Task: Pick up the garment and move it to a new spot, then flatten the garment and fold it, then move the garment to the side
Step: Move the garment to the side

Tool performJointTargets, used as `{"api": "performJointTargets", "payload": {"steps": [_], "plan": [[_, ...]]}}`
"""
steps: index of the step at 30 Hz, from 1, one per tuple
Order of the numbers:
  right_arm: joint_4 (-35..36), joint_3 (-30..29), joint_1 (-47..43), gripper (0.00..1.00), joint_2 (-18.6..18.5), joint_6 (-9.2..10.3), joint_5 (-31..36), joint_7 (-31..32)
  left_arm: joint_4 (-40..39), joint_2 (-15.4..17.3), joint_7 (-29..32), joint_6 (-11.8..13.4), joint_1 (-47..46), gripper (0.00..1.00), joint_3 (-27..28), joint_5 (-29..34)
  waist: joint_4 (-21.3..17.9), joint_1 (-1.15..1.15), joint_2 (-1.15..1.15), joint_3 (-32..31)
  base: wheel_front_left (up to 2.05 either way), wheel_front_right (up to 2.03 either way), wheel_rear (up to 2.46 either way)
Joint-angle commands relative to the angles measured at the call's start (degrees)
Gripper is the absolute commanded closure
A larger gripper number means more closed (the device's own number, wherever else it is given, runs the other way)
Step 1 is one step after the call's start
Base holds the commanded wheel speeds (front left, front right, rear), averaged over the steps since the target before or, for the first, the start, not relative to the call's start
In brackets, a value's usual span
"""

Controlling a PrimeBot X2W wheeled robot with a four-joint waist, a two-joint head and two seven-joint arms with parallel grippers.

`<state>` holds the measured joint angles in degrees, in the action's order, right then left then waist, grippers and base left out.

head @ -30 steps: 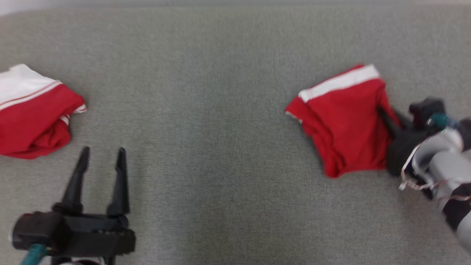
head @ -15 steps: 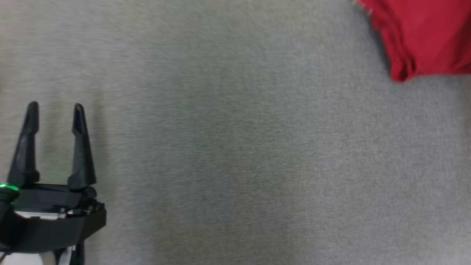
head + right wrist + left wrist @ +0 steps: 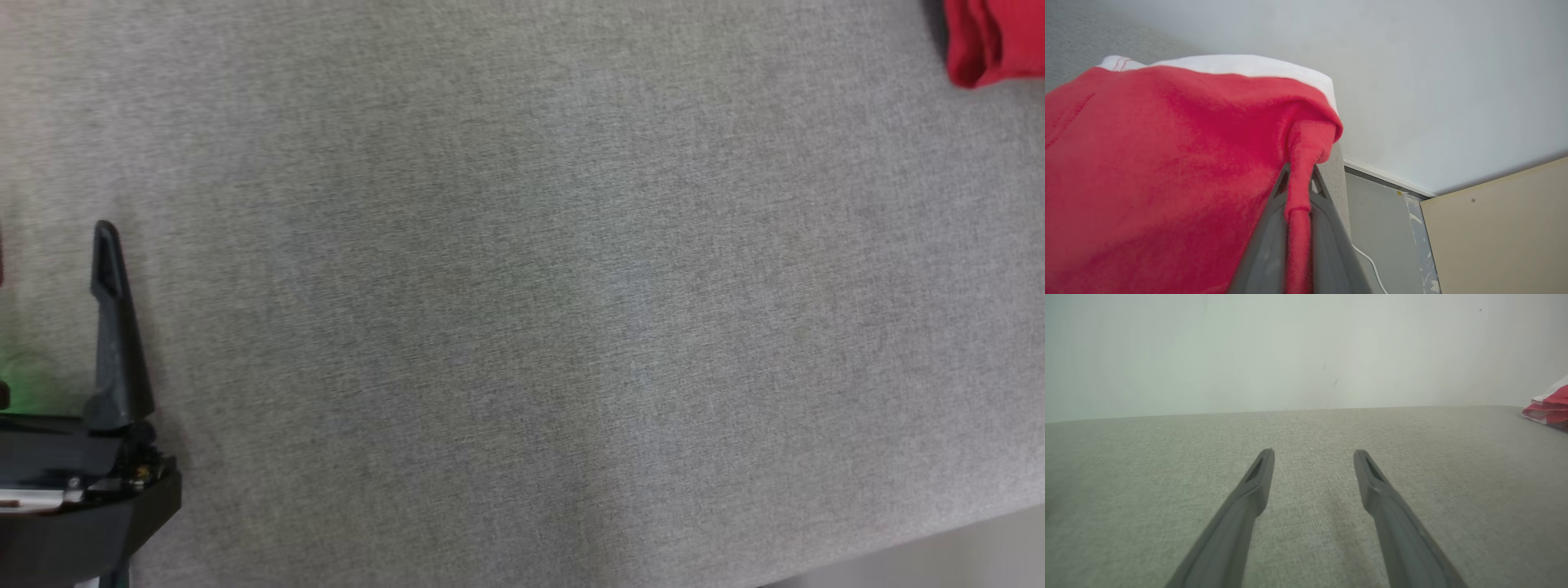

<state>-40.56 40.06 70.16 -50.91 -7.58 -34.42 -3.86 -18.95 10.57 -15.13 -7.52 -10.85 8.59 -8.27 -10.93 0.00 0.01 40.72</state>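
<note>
The garment (image 3: 1167, 163) is red fleece with a white band. In the right wrist view it drapes over my right gripper (image 3: 1299, 179), which is shut on a rolled red fold of it. In the head view a red corner of the garment (image 3: 992, 41) lies at the top right on the grey surface. My left gripper (image 3: 1312, 453) is open over bare grey fabric, nothing between its fingers. One of its fingers (image 3: 114, 343) stands at the head view's left edge, far from the garment.
The grey fabric surface (image 3: 522, 310) spreads wide between the two grippers, and its near edge (image 3: 898, 543) runs along the lower right. A red and white cloth (image 3: 1549, 406) lies at the left wrist view's right edge. Past the surface are a white wall, floor and a beige panel (image 3: 1502, 228).
The head camera has moved, so the whole picture has shifted: the garment now sits at the top right corner and the left gripper at the left edge. Both grippers keep their states.
</note>
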Motion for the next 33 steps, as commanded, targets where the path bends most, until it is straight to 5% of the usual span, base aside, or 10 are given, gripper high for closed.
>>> {"api": "performJointTargets", "payload": {"steps": [1,8,9,10,11,20,33], "plan": [[-0.1,-0.1,0.7,1.0,-0.3,0.14,0.5,0.0,0.1,0.2,0.0,0.1,0.7,0.0,-0.1,0.5,-1.0,0.0,-0.01,1.0,0.0,0.0,0.0],[-1.6,0.2,4.1,1.0,0.7,0.14,3.6,0.1,0.2,0.6,0.0,0.1,0.4,0.0,-0.3,0.2,-1.3,0.0,-0.01,2.1,0.0,0.0,0.0],[-2.1,0.1,4.7,0.89,0.9,0.14,4.2,0.5,0.3,0.6,0.1,0.1,0.3,0.0,-0.3,0.2,-1.3,0.0,-0.01,2.2,0.0,0.0,0.0],[-2.2,-0.1,5.2,0.32,1.1,0.14,4.8,0.2,0.5,0.6,0.1,0.1,0.1,0.0,-0.4,0.1,-1.3,0.0,-0.01,2.3,0.0,0.0,0.0],[-2.6,-0.4,5.6,0.0,1.1,0.14,5.3,-0.1,0.7,0.5,0.1,0.1,-0.1,0.0,-0.6,0.1,-1.1,0.0,-0.01,2.3,0.0,0.0,0.0],[-5.7,-2.4,4.0,0.0,3.7,0.14,8.2,-3.3,3.8,-1.0,0.1,0.1,0.1,0.0,-1.4,-0.5,1.1,0.0,-0.01,-1.9,0.0,0.0,0.0],[-2.6,-5.6,-7.4,0.0,13.2,0.14,6.1,-11.0,12.1,-4.2,0.0,0.1,7.0,0.0,0.8,-1.8,5.1,0.0,-0.01,-20.4,0.0,0.0,0.0]]}}
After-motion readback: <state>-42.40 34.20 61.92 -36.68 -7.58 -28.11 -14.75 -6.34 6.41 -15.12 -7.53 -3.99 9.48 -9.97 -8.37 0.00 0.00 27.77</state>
